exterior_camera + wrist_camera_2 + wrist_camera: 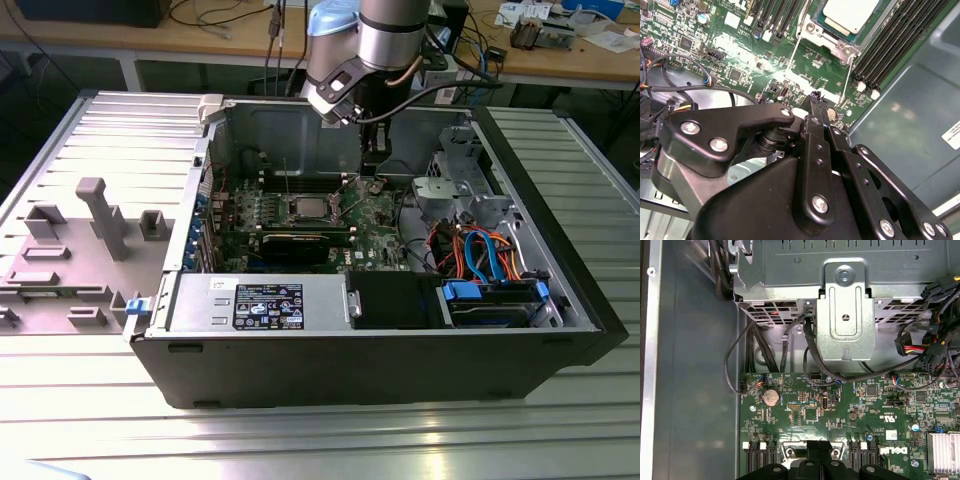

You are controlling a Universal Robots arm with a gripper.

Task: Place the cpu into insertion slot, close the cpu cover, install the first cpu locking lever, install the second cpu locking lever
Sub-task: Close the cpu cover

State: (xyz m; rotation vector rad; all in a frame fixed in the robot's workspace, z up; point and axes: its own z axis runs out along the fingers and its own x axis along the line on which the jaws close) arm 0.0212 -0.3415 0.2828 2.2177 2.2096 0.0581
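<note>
Cpu [849,12] in the insertion slot [812,28], black memory slots [890,45] alongside, hand [816,100] pinched narrow beside a thin wire lever [846,75].

A green circuit board [840,410] spans the middle of the frame, with a round coin battery [771,397] on it near the grey case wall [690,365]. Beyond the board stands a silver metal bracket [845,315], and black cables [740,360] loop from under it to the board. The gripper [820,450] pokes in at the frame's edge. A finned heat sink [942,452] sits in one corner.
</note>
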